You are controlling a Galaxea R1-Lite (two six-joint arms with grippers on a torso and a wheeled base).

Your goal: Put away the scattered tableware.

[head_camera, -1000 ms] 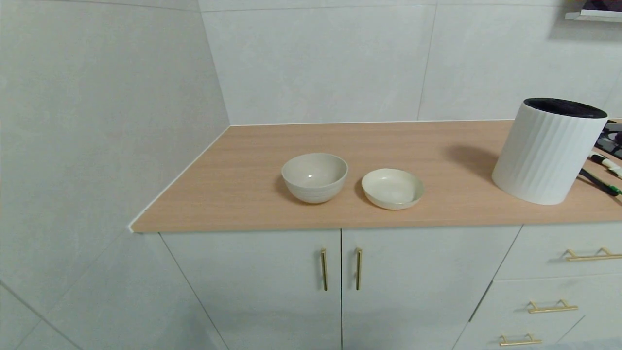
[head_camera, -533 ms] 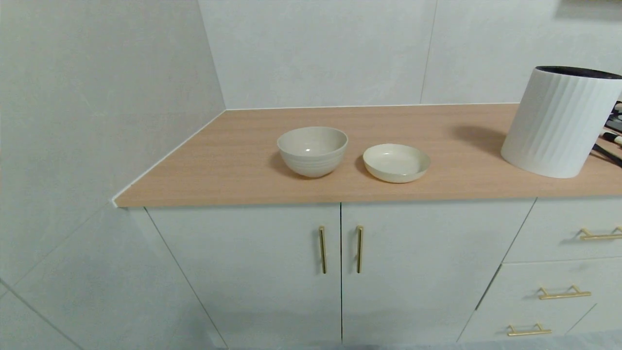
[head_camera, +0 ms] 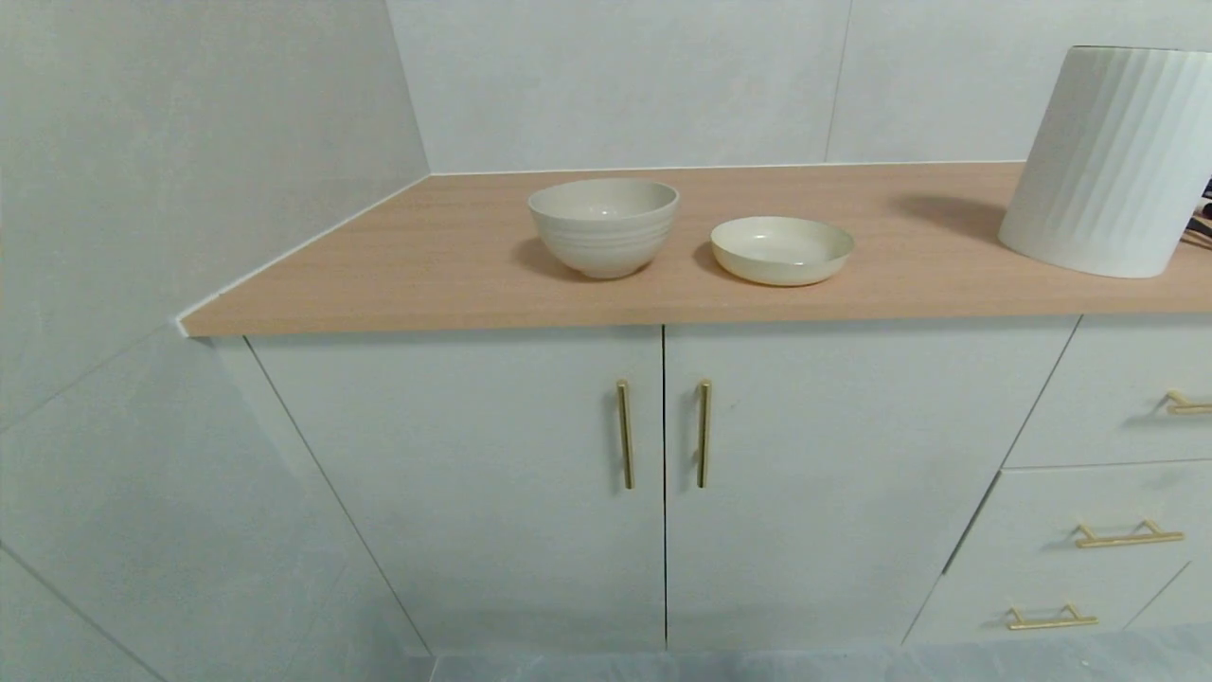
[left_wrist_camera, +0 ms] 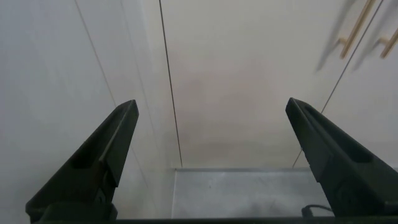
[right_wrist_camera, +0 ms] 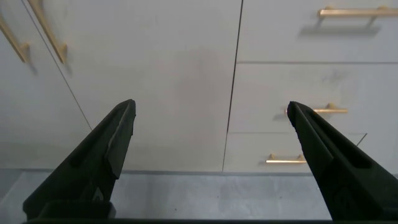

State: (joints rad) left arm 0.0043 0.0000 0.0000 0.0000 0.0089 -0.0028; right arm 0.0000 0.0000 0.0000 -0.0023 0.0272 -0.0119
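Reaching up from low in front of the shut cabinet doors (head_camera: 473,474), the left claw (left_wrist_camera: 211,107) and the right claw (right_wrist_camera: 210,106), both spread wide and empty, could clip the counter (head_camera: 454,275) edge or shove the deep bowl (head_camera: 603,227) into the shallow dish (head_camera: 782,249) just at its 3 o'clock. Bowl and dish look empty, standing near the counter's front. The tall ribbed tub (head_camera: 1108,161), farther toward 3 o'clock, hides its inside.
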